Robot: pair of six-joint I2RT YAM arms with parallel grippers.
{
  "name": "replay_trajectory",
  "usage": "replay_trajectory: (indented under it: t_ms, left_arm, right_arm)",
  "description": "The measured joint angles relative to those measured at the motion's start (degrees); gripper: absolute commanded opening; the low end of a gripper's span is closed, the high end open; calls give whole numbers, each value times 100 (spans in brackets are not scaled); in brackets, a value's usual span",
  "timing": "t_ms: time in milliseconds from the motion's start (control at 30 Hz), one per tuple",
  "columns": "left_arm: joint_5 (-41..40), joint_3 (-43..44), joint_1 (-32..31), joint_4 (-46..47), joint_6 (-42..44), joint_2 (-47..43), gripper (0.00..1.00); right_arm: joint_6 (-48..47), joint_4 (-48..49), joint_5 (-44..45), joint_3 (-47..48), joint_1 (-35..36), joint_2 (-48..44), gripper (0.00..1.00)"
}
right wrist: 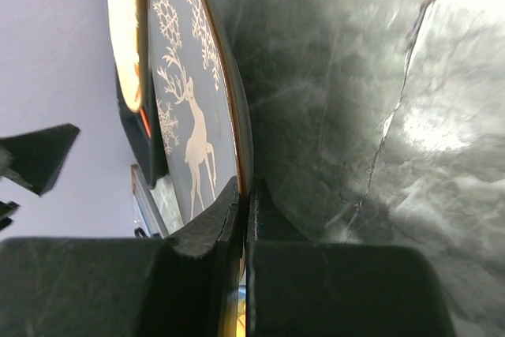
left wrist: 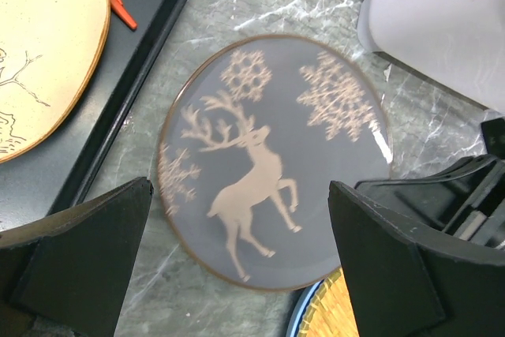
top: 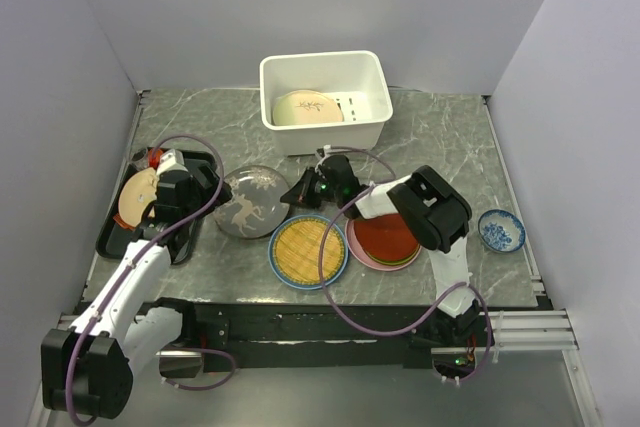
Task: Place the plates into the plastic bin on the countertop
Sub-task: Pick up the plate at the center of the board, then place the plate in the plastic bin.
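Before the plastic bin [top: 325,137], right pincer [right wrist: 245,195] nips grey plate [top: 250,203] at its rim, left pincer [left wrist: 241,195] spread empty; thin grip risks slipping.

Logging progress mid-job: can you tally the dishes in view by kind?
Round plates: 7 (cream leaf-sprig plate, grey deer plate, peach plate, blue plate, red plate, pink plate, lime-green plate)
Yellow woven disc: 1
Small blue-and-white patterned bowl: 1
Total: 9
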Motion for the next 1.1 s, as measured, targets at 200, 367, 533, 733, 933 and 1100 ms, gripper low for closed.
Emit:
replay_trajectory:
  t_ms: [200, 367, 533, 733, 933, 1100]
  left_arm:
    - [48, 4, 0, 0, 0, -11, 99]
    - [83, 4, 0, 0, 0, -11, 99]
    - [85, 4, 0, 0, -4, -11, 99]
    - [90, 4, 0, 0, -17, -42, 99]
    - [98, 4, 0, -2, -22, -59, 99]
    - [151, 4, 0, 4, -37, -61, 99]
  right_arm:
    - [2, -4, -2, 37, -170, -210, 0]
    - [2, -4, -2, 101, -221, -273, 0]
    - [15, -4, -61, 101, -219, -282, 0]
    - [48, 2, -138, 101, -221, -282, 0]
    - [37, -9, -149, 92, -221, -321, 0]
    - [-39, -90, -133, -24, -221, -649, 0]
